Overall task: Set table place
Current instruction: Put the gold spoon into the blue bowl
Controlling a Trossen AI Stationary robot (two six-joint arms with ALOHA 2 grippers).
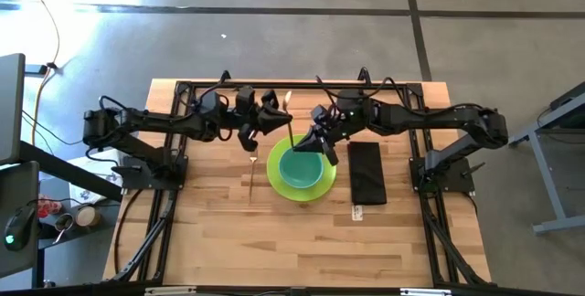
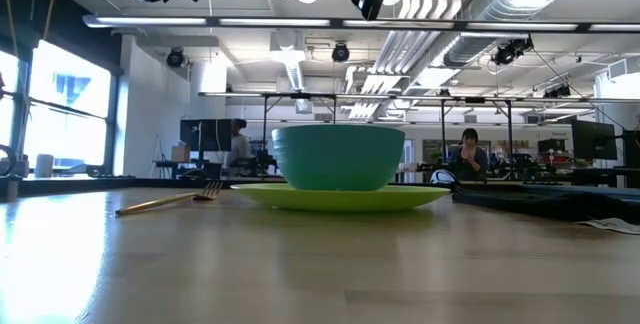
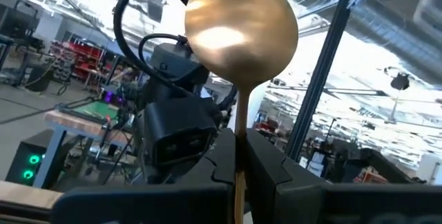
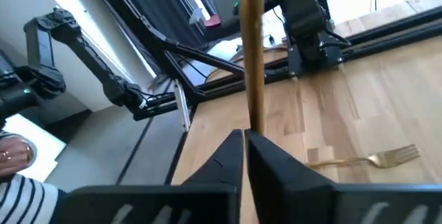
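A gold spoon (image 1: 288, 104) is held in the air between both grippers, above the far side of the table (image 1: 219, 241). My left gripper (image 1: 272, 118) is shut on it near the bowl (image 3: 238, 30). My right gripper (image 1: 318, 141) is shut on its handle (image 4: 250, 44). Below them a teal bowl (image 1: 300, 168) stands on a lime-green plate (image 1: 315, 191). A gold fork (image 1: 251, 173) lies flat on the table left of the plate. A dark napkin (image 1: 367, 173) lies flat on its right. My left gripper pinches the spoon's neck (image 3: 240, 137) just below the bowl between its two fingers, coming from the table's left. The bowl stands out past the fingertips. The spoon is clear of the table. My right gripper pinches the spoon's handle (image 4: 251, 124) between its two fingers, coming from the table's right. The handle runs on past the fingertips, clear of the table.
A black rail frame (image 1: 302, 84) runs along the far edge and down both sides of the table. A small white tag (image 1: 358, 212) lies near the napkin's near end. The near half of the table is bare wood. People sit at desks in the room behind (image 2: 468, 149).
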